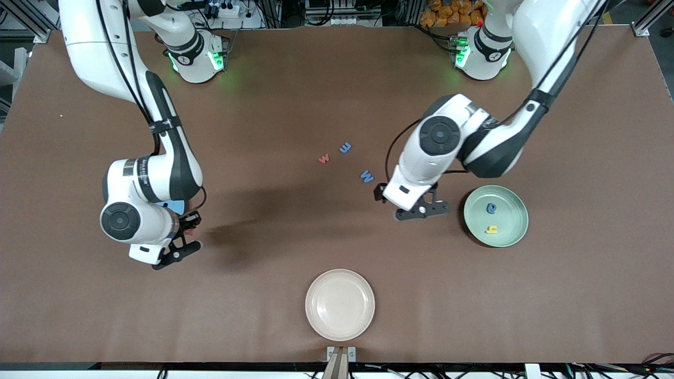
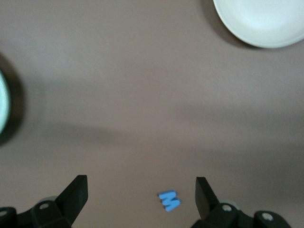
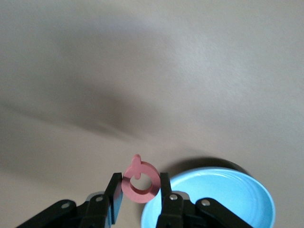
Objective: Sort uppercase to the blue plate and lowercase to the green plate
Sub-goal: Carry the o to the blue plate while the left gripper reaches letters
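The right pincer (image 3: 141, 190) is clamped on the red foam ring-shaped Q (image 3: 140, 182), held in the air over the rim of the round light-blue plate (image 3: 223, 194), which the arm mostly hides in the front view. The left pincer (image 2: 141, 199), fingers wide apart, hangs over the brown surface (image 1: 274, 237) with the blue foam W (image 2: 169, 201) lying between its fingers below. Just beside it sits the pale mint-green plate (image 1: 518, 213) holding a rounded blue letter (image 1: 491, 208) and a yellow y (image 1: 492, 229). A small red w (image 1: 324, 158) and a blue e-like letter (image 1: 345, 148) lie near the blue W. No readable writing shows.
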Robot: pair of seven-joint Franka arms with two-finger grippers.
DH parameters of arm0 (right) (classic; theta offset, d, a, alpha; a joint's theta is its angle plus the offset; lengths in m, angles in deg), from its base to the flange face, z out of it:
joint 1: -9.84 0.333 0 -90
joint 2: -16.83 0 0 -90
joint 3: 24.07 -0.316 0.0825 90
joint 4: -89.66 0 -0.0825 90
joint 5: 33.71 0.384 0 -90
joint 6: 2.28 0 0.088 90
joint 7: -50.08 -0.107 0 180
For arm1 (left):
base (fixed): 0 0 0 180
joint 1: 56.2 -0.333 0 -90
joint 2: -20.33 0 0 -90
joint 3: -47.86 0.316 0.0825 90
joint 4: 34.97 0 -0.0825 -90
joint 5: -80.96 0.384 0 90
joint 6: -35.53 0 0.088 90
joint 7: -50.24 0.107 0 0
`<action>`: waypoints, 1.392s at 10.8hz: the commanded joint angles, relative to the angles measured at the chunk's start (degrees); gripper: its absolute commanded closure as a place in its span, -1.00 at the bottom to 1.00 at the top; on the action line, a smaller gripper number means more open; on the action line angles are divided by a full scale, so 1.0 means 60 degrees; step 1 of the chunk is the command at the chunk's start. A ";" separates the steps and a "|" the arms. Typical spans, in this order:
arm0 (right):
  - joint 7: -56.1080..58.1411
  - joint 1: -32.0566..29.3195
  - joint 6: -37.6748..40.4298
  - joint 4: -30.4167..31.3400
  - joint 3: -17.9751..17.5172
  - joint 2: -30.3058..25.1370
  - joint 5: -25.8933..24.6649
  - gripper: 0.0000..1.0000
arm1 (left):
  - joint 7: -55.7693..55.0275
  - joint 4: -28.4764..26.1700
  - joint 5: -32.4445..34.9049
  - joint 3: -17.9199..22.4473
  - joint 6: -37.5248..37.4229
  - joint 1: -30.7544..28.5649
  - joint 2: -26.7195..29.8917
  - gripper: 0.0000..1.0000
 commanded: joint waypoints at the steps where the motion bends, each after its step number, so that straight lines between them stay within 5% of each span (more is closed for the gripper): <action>1: 0.0803 0.0041 -0.0555 0.1615 0.0249 -0.1034 0.0049 0.66 | -0.0492 0.0217 0.0162 0.0796 0.0043 0.1414 -0.0123 -1.00; 5: 0.2869 -0.0061 -0.1580 0.2803 0.1128 -0.1051 0.0150 0.66 | -0.2074 0.0216 0.0236 0.1282 0.0204 0.2385 -0.0607 -1.00; 12: 0.3707 -0.0267 -0.1743 0.3962 0.1130 -0.0963 0.1440 0.55 | -0.3583 0.0158 0.0120 0.1282 0.0204 0.2854 -0.0768 -1.00; 14: 0.3692 -0.0267 -0.1627 0.3963 0.1130 -0.0963 0.1440 0.20 | -0.4356 0.0129 0.0105 0.1282 0.0204 0.2956 -0.0913 -1.00; 15: 0.3663 -0.0252 -0.1510 0.3934 0.1130 -0.0978 0.1440 -0.21 | -0.4869 0.0114 0.0105 0.1282 0.0204 0.3102 -0.1002 -1.00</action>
